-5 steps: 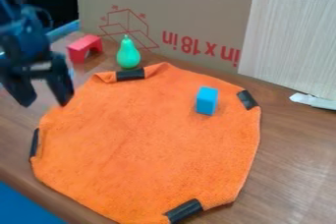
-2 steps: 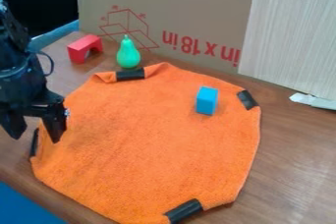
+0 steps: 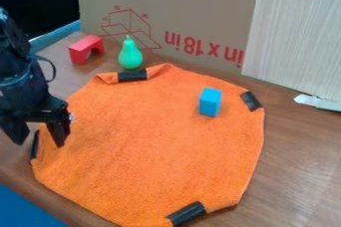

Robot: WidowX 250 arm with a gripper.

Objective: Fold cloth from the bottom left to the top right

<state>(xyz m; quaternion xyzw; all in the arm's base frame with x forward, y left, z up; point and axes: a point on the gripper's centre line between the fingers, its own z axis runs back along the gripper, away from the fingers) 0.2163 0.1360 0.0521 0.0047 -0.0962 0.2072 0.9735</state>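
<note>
Camera view: an orange cloth (image 3: pixel 153 136) is spread across the frame's centre and bottom. At the left edge, the gripper (image 3: pixel 41 140) is held, jaws apart; between and below their tips, the cloth's near-upright black band (image 3: pixel 35 147) is seen, most cloth lying rightward.

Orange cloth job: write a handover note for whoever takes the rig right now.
Gripper: jaws open, empty, at the cloth's left side, near the left black patch.
Orange cloth: spread out, blue block on it near the right black patch.
Done: no fold yet.
Left: grasp the bottom-left corner, fold to top right; the block may get in the way.
</note>
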